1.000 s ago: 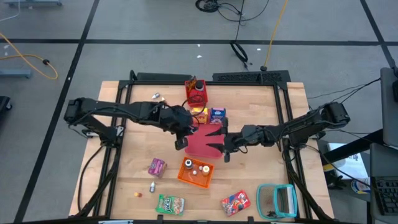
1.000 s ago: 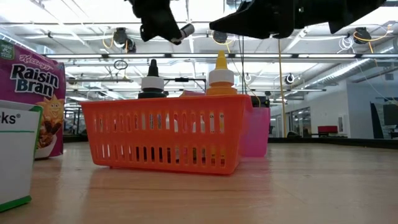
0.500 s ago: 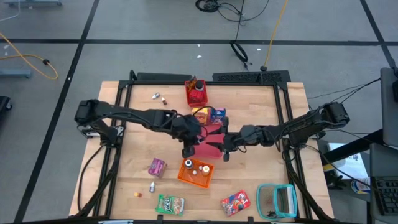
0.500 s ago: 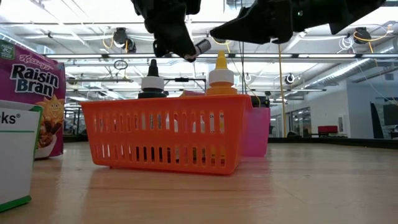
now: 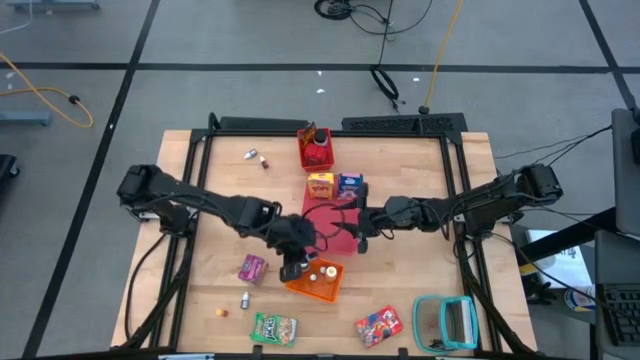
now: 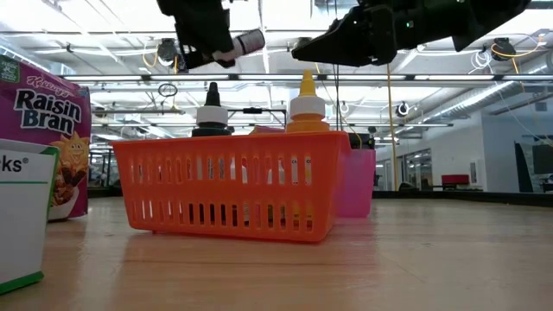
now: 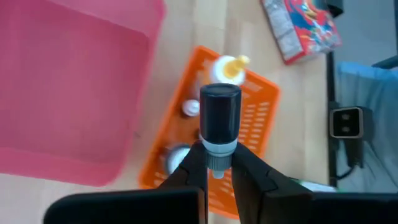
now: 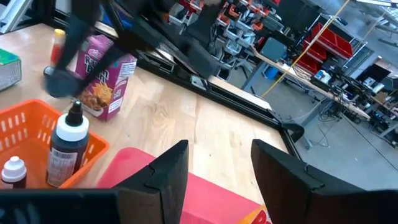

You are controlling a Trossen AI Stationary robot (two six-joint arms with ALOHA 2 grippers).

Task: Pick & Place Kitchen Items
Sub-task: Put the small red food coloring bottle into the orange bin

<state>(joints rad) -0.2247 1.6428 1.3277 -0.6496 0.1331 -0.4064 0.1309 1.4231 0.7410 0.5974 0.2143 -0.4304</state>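
Swinging over from the pink bin, left hand (image 7: 217,171) now clamps a small pale-capped bottle (image 7: 219,121) above the orange basket (image 5: 312,279); cartons, packets remain scattered.

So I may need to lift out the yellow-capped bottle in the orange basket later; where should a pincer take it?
Take the yellow-capped bottle at its cap, coming straight down. It stands upright, its cap above the orange basket rim, while the walls and the dark-capped bottle beside it block the sides.

Both arms dark, jointed, thin black cables alongside; claw fingers matte black, prob. plastic.
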